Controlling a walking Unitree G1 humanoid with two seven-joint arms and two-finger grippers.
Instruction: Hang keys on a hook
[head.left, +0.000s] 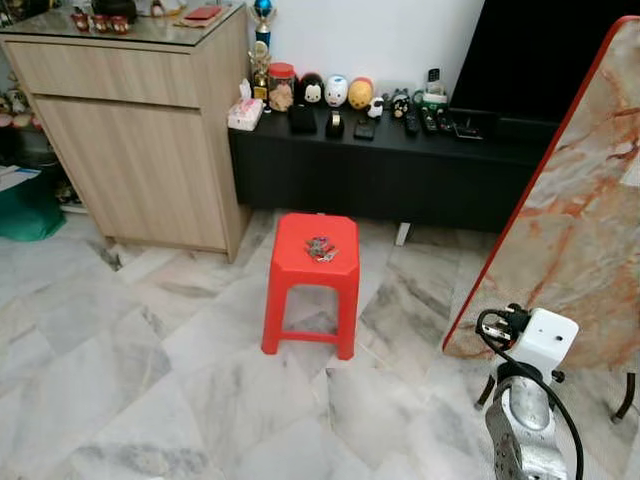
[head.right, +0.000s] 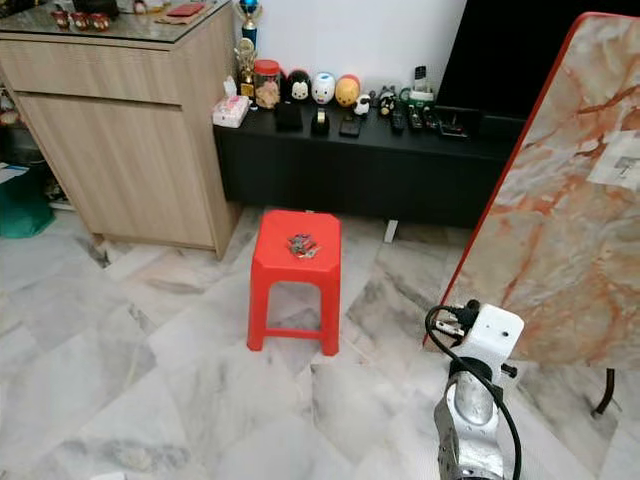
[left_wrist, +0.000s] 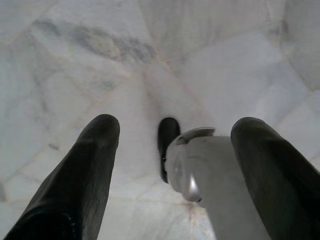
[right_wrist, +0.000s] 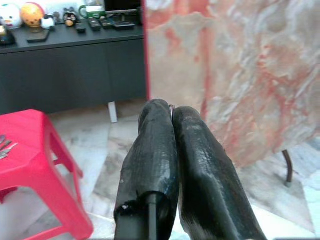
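Observation:
A bunch of keys (head.left: 321, 248) lies on top of a red plastic stool (head.left: 300, 272) in the middle of the marble floor, in front of the black bench. My right arm (head.left: 522, 415) is raised at the lower right, well short of the stool and to its right. In the right wrist view my right gripper (right_wrist: 169, 109) is shut, its fingers (right_wrist: 150, 150) pressed together with a bit of thin metal seen between their tips; the keys (right_wrist: 4, 145) and stool (right_wrist: 35, 170) are off to one side. My left gripper (left_wrist: 175, 125) hangs open, pointing down at the floor.
A wooden cabinet (head.left: 130, 140) stands at the back left, beside a low black bench (head.left: 400, 175) holding figurines and remotes. A marble tabletop with a red rim (head.left: 585, 220) leans upright on the right, close to my right arm. A green item (head.left: 25, 208) sits at the far left.

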